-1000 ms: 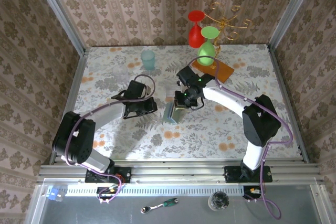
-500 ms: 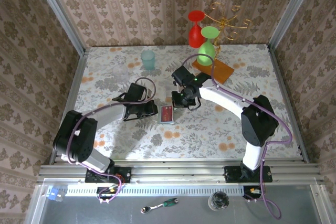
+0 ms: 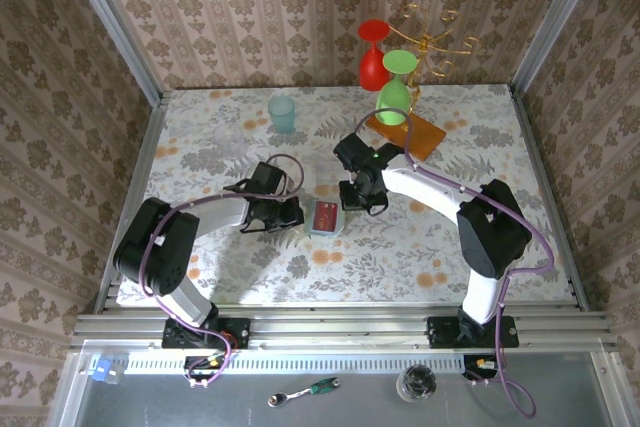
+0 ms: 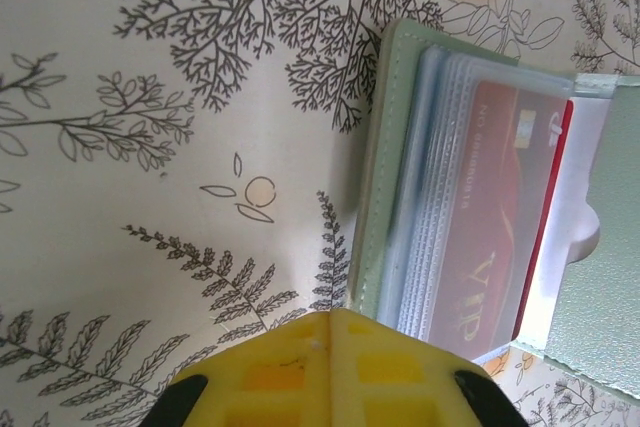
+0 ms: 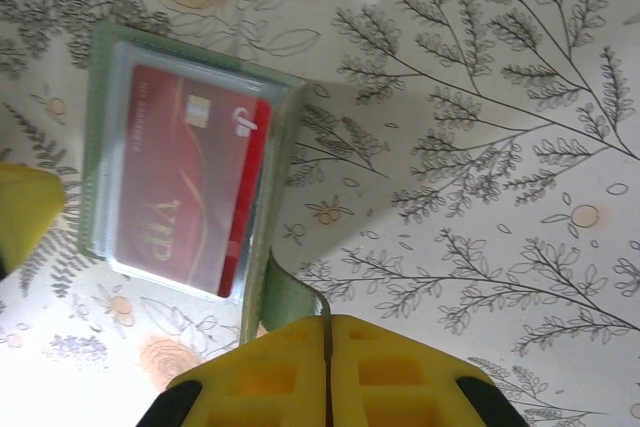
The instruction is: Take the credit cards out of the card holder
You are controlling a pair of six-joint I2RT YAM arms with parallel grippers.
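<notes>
The card holder lies open on the flowered table between both grippers. A red credit card sits in its clear sleeves, under plastic, and it is also seen as the red credit card from the right wrist. My right gripper is shut on the holder's thin grey-green flap, which curls up from the holder's right edge. My left gripper is shut with nothing in it, its tip at the grey-green cover on the holder's left side. From above, the left gripper and right gripper flank the holder.
A teal cup stands at the back. An orange-brown wooden slab carries a gold rack with a red glass and a green glass at the back right. Patterned walls close in three sides.
The card holder went from tilted up in the right gripper to lying open with the red card facing up. The left gripper stayed beside its left edge.
</notes>
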